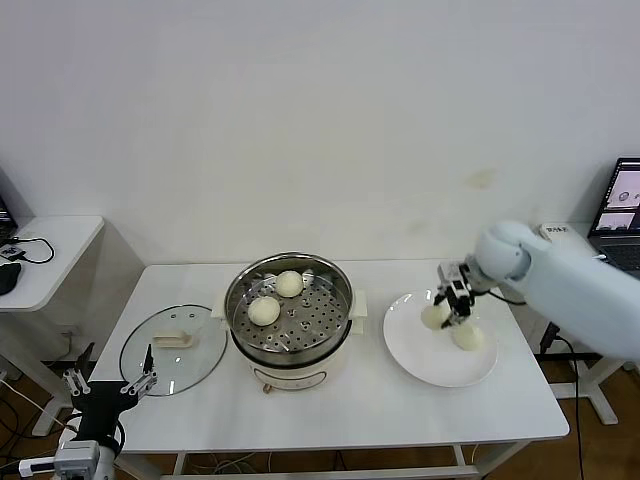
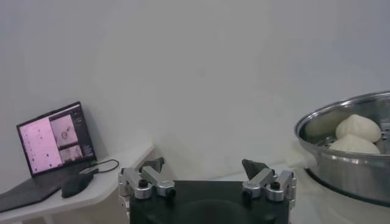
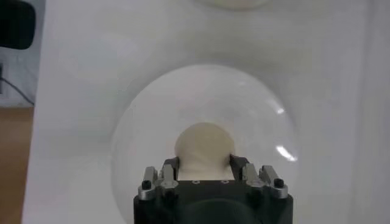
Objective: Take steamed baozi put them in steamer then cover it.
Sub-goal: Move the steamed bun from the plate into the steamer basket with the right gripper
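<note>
our right gripper (image 1: 447,312) is clamped on a baozi (image 3: 204,146) over the plate (image 1: 410,345), right of the steamer (image 1: 289,318); squeezed soft dough may slip. left gripper (image 2: 207,178) fingers spread, idle.

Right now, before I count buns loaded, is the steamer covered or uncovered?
Uncovered. The steamer shows its perforated tray and two steamed baozi inside; the cover lies flat on the table to its left.

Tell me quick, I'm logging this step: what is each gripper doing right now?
Left gripper: open, holding nothing, parked well above the table's front-left corner.
Right gripper: closed on a steamed baozi over the white plate.
</note>
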